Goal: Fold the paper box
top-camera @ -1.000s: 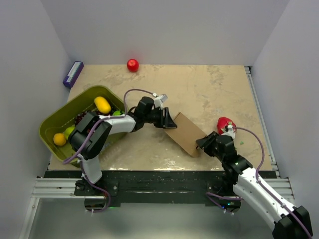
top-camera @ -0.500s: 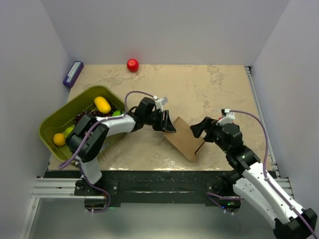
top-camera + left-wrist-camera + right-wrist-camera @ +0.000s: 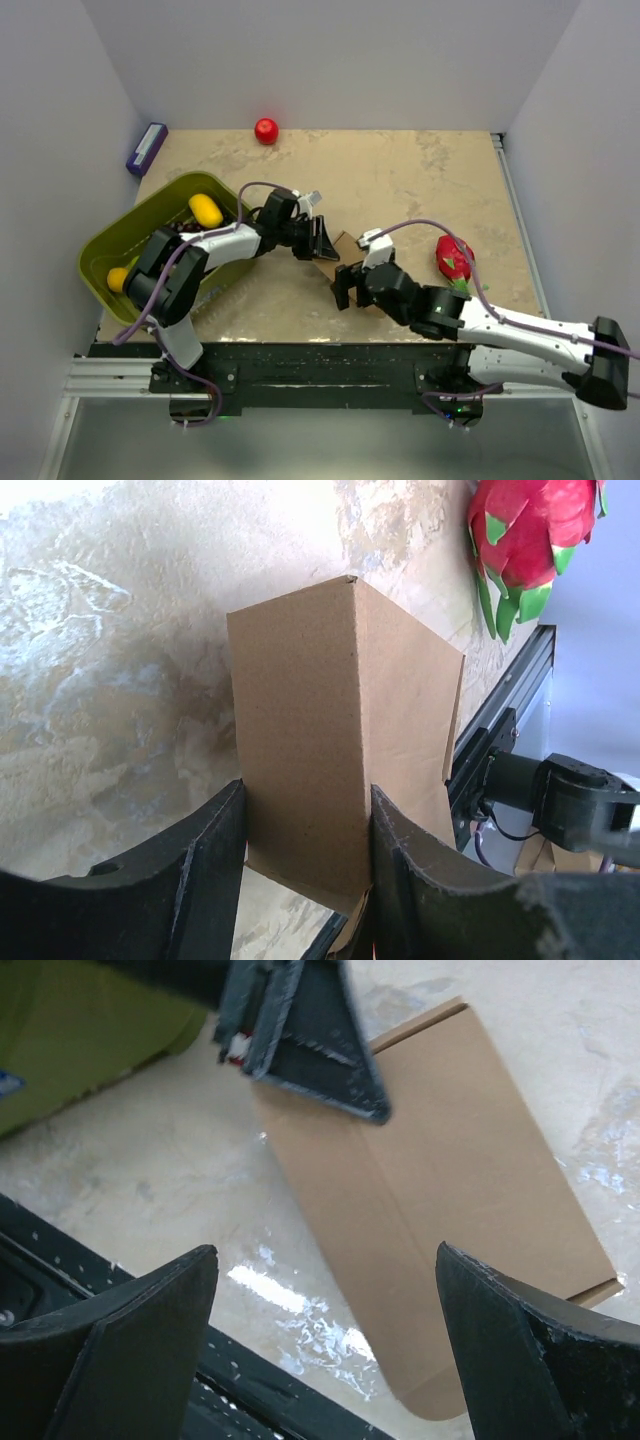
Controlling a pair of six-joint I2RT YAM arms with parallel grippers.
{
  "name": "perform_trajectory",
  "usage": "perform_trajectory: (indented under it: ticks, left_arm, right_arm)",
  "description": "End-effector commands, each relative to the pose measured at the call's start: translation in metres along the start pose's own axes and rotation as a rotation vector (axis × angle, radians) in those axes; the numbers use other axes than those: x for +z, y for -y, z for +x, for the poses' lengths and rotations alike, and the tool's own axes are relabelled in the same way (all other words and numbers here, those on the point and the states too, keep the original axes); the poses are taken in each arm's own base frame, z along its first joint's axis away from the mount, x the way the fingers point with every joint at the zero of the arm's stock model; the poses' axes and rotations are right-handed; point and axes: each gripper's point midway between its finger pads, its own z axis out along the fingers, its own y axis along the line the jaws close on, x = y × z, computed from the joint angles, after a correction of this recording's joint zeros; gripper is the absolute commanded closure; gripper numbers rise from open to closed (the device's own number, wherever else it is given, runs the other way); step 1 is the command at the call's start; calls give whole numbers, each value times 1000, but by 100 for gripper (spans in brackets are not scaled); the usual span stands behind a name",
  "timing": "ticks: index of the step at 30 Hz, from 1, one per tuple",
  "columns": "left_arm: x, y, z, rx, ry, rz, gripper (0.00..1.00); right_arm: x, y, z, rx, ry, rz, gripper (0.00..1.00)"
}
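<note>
I see the marbled table [image 3: 420, 180] with the olive-green basket [image 3: 110, 240] of fruit at its left edge. The paper box [image 3: 320, 750] lies near the middle of the table towards the near edge, a brown sheet folded along one crease. One panel is flat and the other is raised. My left gripper [image 3: 305, 810] is clamped on the box's left end, a finger on each side. My right gripper [image 3: 325, 1260] hangs over the flat panel with its fingers spread wide, touching nothing. A dragon fruit [image 3: 453, 256] sits right of the box. A red ball [image 3: 266, 130] rests at the far edge.
</note>
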Motion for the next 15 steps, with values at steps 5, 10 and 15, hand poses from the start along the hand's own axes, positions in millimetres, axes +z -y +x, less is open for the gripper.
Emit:
perform_trajectory:
  ticks: [5, 10, 15]
  left_arm:
    - [-23, 24, -16, -3, -2, 63, 73]
    - [-33, 24, -15, -14, -17, 66, 73]
    - [-47, 25, -14, -15, -28, 70, 73]
  right_arm:
    - [11, -30, 2, -218, 77, 222, 5]
    - [29, -7, 18, -264, 100, 451, 5]
    - [43, 1, 30, -354, 98, 544, 5]
